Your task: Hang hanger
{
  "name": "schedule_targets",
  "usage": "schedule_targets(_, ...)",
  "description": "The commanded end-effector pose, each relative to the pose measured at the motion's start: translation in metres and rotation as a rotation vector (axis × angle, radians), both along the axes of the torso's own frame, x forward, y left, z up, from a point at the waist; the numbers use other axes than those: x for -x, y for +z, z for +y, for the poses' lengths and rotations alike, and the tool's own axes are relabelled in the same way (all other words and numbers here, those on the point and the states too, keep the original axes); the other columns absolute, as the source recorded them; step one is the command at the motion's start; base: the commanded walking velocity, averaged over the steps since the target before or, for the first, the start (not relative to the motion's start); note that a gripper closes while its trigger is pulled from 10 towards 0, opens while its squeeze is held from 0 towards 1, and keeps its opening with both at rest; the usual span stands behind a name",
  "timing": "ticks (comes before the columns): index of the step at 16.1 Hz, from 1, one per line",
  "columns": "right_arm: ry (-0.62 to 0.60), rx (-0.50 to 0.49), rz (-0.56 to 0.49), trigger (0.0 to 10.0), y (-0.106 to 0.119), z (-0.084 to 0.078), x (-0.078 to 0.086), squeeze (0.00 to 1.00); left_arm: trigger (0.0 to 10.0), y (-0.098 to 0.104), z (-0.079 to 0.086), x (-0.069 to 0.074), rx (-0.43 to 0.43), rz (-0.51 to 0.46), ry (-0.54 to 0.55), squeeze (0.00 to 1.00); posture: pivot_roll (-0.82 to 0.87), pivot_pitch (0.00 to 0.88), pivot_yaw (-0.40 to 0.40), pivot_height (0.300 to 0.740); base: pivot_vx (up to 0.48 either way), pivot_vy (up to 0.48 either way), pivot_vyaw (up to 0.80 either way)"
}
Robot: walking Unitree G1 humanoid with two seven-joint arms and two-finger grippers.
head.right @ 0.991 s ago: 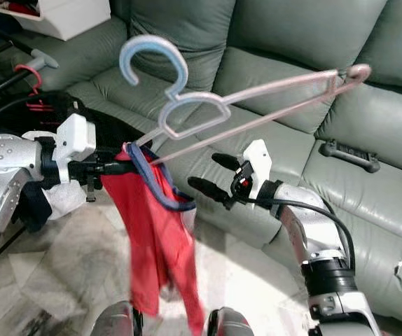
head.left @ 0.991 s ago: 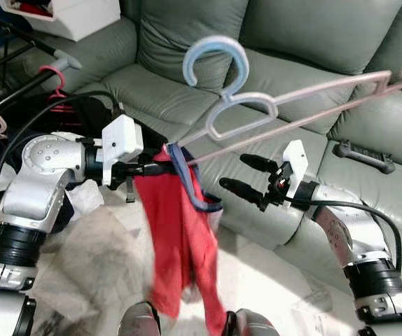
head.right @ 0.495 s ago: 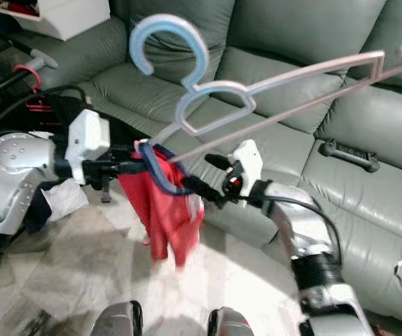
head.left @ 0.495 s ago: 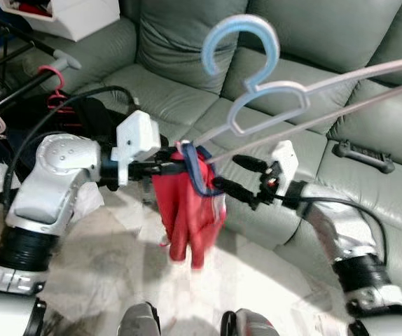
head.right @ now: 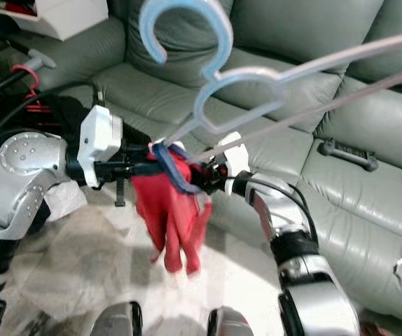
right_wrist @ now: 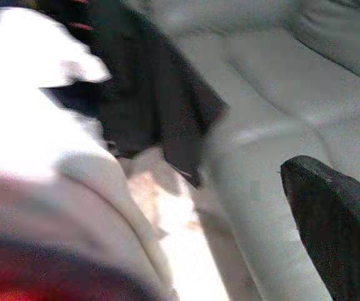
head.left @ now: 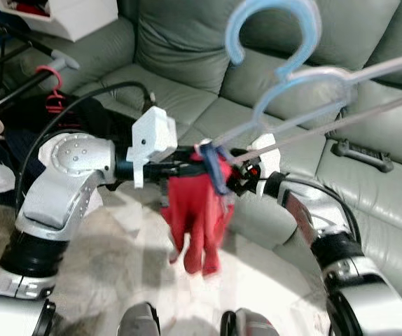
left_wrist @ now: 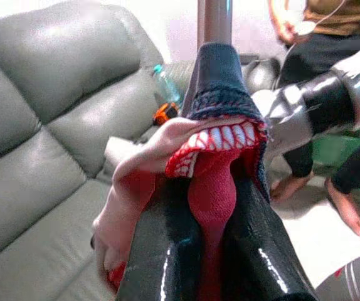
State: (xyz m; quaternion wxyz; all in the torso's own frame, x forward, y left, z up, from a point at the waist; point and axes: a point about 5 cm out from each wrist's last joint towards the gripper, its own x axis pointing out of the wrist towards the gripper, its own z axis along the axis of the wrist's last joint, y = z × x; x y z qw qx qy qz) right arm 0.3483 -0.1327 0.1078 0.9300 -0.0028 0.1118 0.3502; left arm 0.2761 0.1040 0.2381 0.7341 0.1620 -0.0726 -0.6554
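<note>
We find the left end effector [head.left: 199, 155] raised at chest height in front of the grey sofa [head.left: 187, 42], its two black fingers [left_wrist: 167, 251] closed on a red garment [head.left: 197, 217] with a dark blue trim; the left wrist view confirms the cloth pinched between them, together with the pale end of the hanger [head.left: 313, 84]. The hanger — pale pink with a light blue hook [head.left: 271, 28] — slants upward from that grip toward the robot's right, the hook standing above the sofa seat, touching nothing. The garment hangs bunched below the grip, clear of the floor. The right end effector [head.left: 239, 175] sits just beside the garment at the same height, partly hidden by cloth — we cannot tell whether its fingers are open or closed. A drying rack [head.left: 19, 77] with a red hanger [head.left: 52, 82] stands at the robot's left. A person's legs [left_wrist: 349, 169] appear in the left wrist view
</note>
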Motion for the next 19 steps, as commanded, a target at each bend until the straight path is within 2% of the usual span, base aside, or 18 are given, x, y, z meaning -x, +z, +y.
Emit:
schedule_targets(1,-0.101,0.006,0.034,1.5,-0.004,-0.012,-0.004,0.00,0.0,0.012,-0.003,0.003,0.019,-0.037,-0.019,0.00,0.00,0.109,-0.012,0.740,0.000,0.000,0.00)
schedule_targets(2,-0.176,0.012,0.068,0.0,-0.009,-0.022,-0.005,0.00,0.0,0.012,0.000,0.001,0.018,-0.039,-0.001,0.00,0.00,0.111,-0.014,0.740,0.000,0.000,0.00)
schedule_targets(3,-0.225,0.033,0.081,0.0,-0.012,-0.033,-0.005,0.00,0.0,0.009,0.005,-0.002,0.006,-0.042,0.026,0.00,0.00,0.114,-0.016,0.740,0.000,0.000,0.00)
schedule_targets(6,-0.394,0.025,0.055,0.0,-0.008,-0.087,0.006,0.00,0.0,-0.008,0.045,-0.025,-0.053,-0.017,0.227,0.00,-0.01,0.120,-0.019,0.740,0.000,0.000,0.00)
schedule_targets(7,-0.499,0.019,0.004,0.0,0.002,-0.113,0.010,0.00,0.0,-0.018,0.065,-0.033,-0.070,0.009,0.314,0.00,-0.02,0.121,-0.017,0.740,0.000,0.000,0.00)
schedule_targets(8,-0.560,0.008,-0.026,0.0,0.008,-0.127,0.013,0.00,0.0,-0.023,0.075,-0.037,-0.065,0.030,0.364,0.00,-0.03,0.121,-0.014,0.740,0.000,0.000,0.00)
schedule_targets(9,-0.660,0.003,-0.087,0.0,0.021,-0.147,0.015,0.00,0.0,-0.033,0.090,-0.040,-0.094,0.050,0.421,0.00,-0.04,0.121,-0.012,0.740,0.000,0.000,0.00)
schedule_targets(11,-0.814,-0.014,-0.239,0.0,0.056,-0.176,0.017,0.00,0.0,-0.050,0.112,-0.043,-0.119,0.098,0.507,0.00,-0.06,0.117,-0.009,0.740,0.000,0.000,0.00)
schedule_targets(12,-0.883,-0.015,-0.327,0.0,0.079,-0.186,0.015,0.00,0.0,-0.059,0.119,-0.042,-0.126,0.124,0.520,0.00,-0.07,0.114,-0.010,0.740,0.000,0.000,0.00)
schedule_targets(13,-0.915,-0.012,-0.365,0.0,0.090,-0.190,0.014,0.00,0.0,-0.063,0.121,-0.041,-0.124,0.137,0.520,0.00,-0.07,0.112,-0.013,0.740,0.000,0.000,0.00)
schedule_targets(15,-0.963,-0.055,-0.389,0.0,0.103,-0.195,0.010,0.00,0.0,-0.062,0.118,-0.039,-0.062,0.189,0.500,0.00,-0.07,0.107,-0.021,0.740,0.000,0.000,0.00)
schedule_targets(16,-0.988,-0.091,-0.399,0.0,0.110,-0.197,0.008,0.00,0.0,-0.063,0.115,-0.034,-0.023,0.252,0.449,0.00,-0.06,0.104,-0.026,0.740,0.000,0.000,0.00)
schedule_targets(18,-0.993,-0.112,-0.408,0.0,0.116,-0.195,0.004,0.00,0.0,-0.069,0.116,-0.029,-0.032,0.283,0.408,0.00,-0.06,0.100,-0.029,0.740,0.000,0.000,0.00)
schedule_targets(19,-0.999,-0.159,-0.411,0.0,0.123,-0.194,-0.001,0.00,0.0,-0.082,0.120,-0.016,-0.062,0.364,0.329,0.00,-0.06,0.097,-0.030,0.740,0.000,0.000,0.00)
